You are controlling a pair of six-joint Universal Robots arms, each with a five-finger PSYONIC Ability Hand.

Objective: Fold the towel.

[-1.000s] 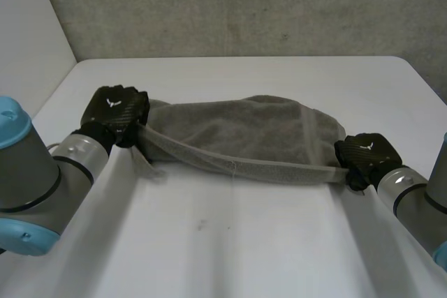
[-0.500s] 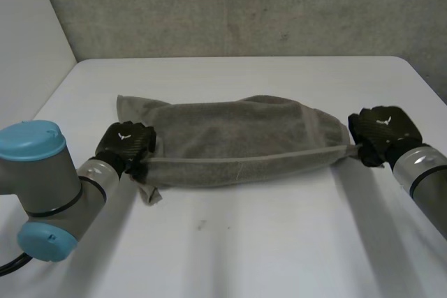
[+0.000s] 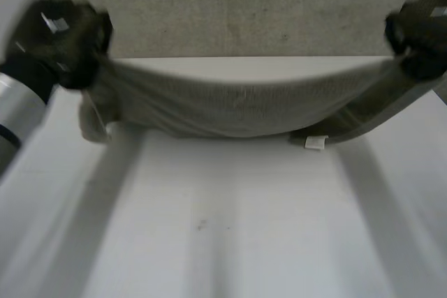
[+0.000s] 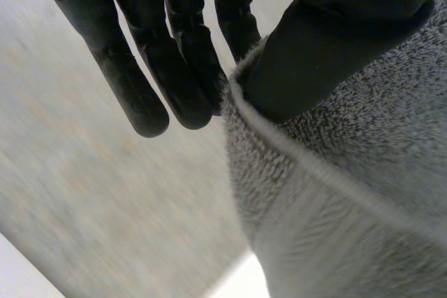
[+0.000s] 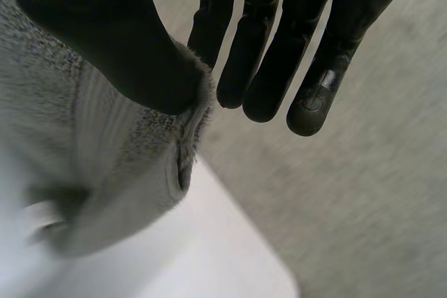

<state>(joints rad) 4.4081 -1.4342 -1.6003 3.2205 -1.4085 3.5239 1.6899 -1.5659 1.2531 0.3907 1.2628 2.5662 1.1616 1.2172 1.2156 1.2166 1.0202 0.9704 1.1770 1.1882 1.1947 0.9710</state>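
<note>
wall (image 3: 244,5): grey, rough, speckled | table (image 3: 230,228): white, smooth

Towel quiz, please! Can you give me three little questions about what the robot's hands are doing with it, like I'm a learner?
1. True or false: the towel lies flat on the table with no hand on it.
2. Who holds the towel's ends? A) the left hand and the right hand, one at each end; B) the left hand alone; C) a person.
3. Fill in: the towel's top edge dips lowest in its ____.
Key: 1 false; 2 A; 3 middle.
</note>
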